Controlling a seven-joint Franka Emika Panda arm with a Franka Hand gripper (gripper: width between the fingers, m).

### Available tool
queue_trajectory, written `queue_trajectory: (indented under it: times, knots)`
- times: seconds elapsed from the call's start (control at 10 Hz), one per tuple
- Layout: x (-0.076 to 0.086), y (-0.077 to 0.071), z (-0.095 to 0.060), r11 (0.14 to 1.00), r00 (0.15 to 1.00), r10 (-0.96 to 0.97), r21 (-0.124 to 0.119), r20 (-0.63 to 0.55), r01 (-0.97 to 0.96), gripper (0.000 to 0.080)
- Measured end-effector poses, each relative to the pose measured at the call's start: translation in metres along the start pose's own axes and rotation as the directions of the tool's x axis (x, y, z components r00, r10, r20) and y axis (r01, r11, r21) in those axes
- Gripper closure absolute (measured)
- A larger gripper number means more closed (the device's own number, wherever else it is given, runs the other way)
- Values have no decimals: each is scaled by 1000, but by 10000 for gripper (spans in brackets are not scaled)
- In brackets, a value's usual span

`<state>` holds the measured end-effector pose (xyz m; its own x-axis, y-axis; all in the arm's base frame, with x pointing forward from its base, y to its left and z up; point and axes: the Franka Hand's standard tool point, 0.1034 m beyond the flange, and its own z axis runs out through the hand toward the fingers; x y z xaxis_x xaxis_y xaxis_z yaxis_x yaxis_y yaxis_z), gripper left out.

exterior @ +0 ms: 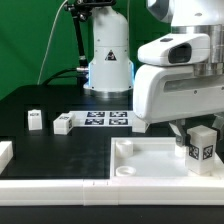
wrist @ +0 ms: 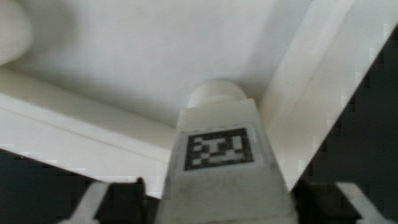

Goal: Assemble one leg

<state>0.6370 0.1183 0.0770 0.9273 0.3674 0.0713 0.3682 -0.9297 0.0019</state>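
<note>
My gripper (exterior: pixel 200 141) is closing on a leg (exterior: pixel 200 146), a small white post with a black-and-white tag on its side. It is upright at the right part of the large white square tray-like piece (exterior: pixel 140 165). In the wrist view the leg (wrist: pixel 219 150) runs out from between my fingers (wrist: pixel 111 200) toward the tray's inner corner (wrist: pixel 160 80); its tip looks close to the tray floor, and I cannot tell if it touches. Three more legs lie on the black table: one (exterior: pixel 35 119) at the exterior view's left, one (exterior: pixel 63 123) beside it, and one by the marker board, partly hidden behind the gripper.
The marker board (exterior: pixel 108 119) lies flat behind the tray, at the foot of the robot base (exterior: pixel 108 60). Another white piece (exterior: pixel 5 153) shows at the exterior view's left edge. A white ledge (exterior: pixel 50 187) runs along the front.
</note>
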Motion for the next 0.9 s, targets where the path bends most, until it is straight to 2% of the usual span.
queue_trajectory:
  times: [0.1, 0.4, 0.6, 0.8, 0.9]
  knots:
    - [0, 0, 0, 1000, 1000, 20, 1, 0, -20, 510]
    - [0, -1, 0, 997, 997, 79, 4, -1, -79, 509]
    - [-1, -4, 1, 940, 940, 341, 10, -17, -341, 509]
    - [-1, -4, 1, 848, 847, 531, 7, -17, -530, 508]
    - [-1, -4, 2, 740, 740, 672, 12, -21, -672, 508]
